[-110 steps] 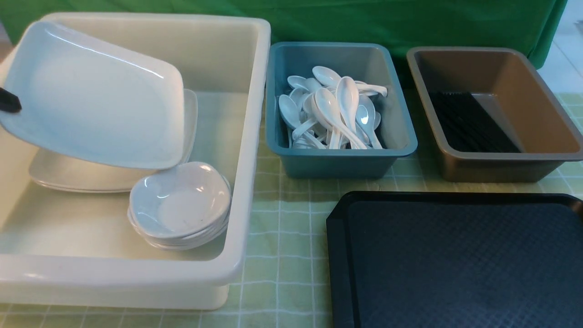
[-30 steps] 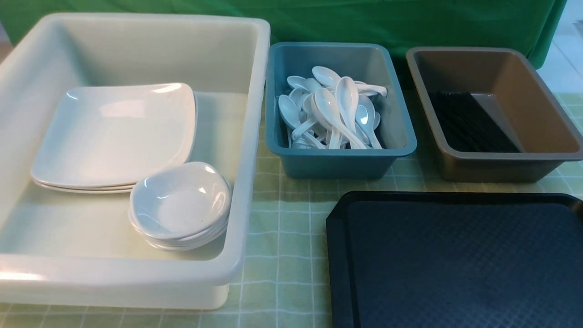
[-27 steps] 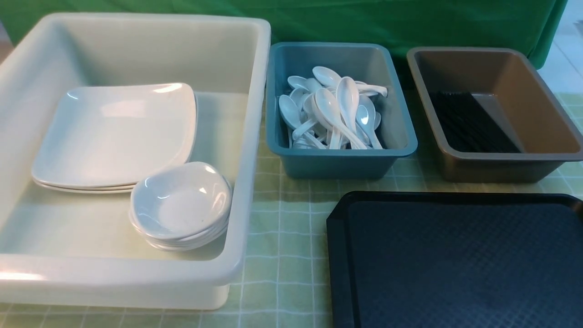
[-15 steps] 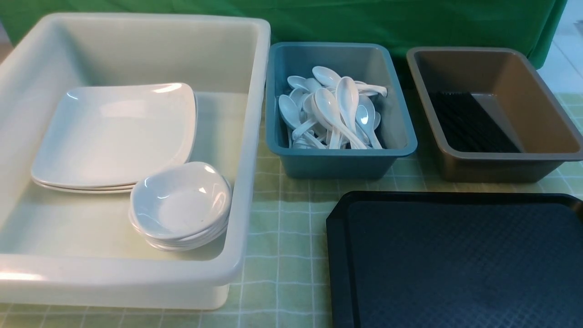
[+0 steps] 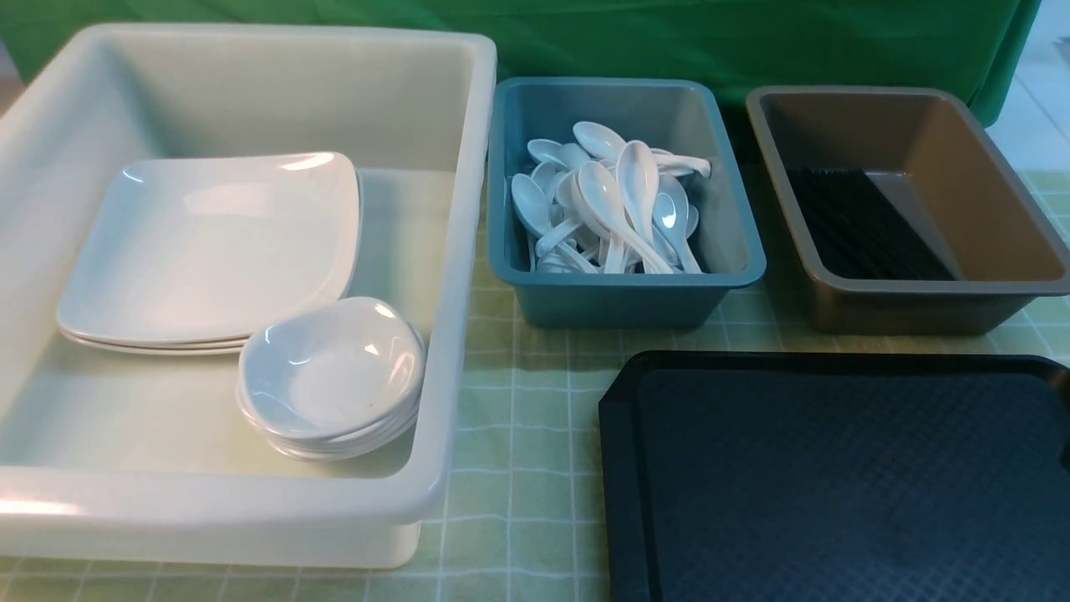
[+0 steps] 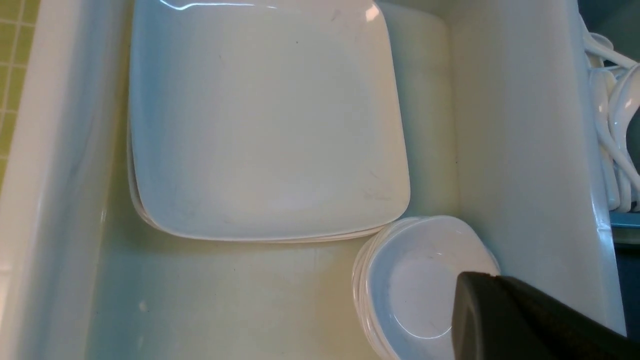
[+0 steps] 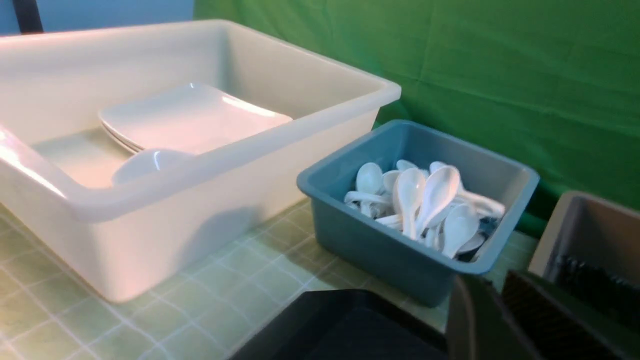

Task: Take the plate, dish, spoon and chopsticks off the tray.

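Tray bare — plate stacked in white bin. Left tool closed, holding nothing. Right tool — can't tell.

No legible text, label, brand, number or sign on anything in view

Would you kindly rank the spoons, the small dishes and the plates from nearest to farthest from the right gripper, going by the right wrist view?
1. Spoons, in the blue bin just ahead of the right gripper.
2. Small dishes, behind the white tub's near wall.
3. Plates, deeper in that tub.
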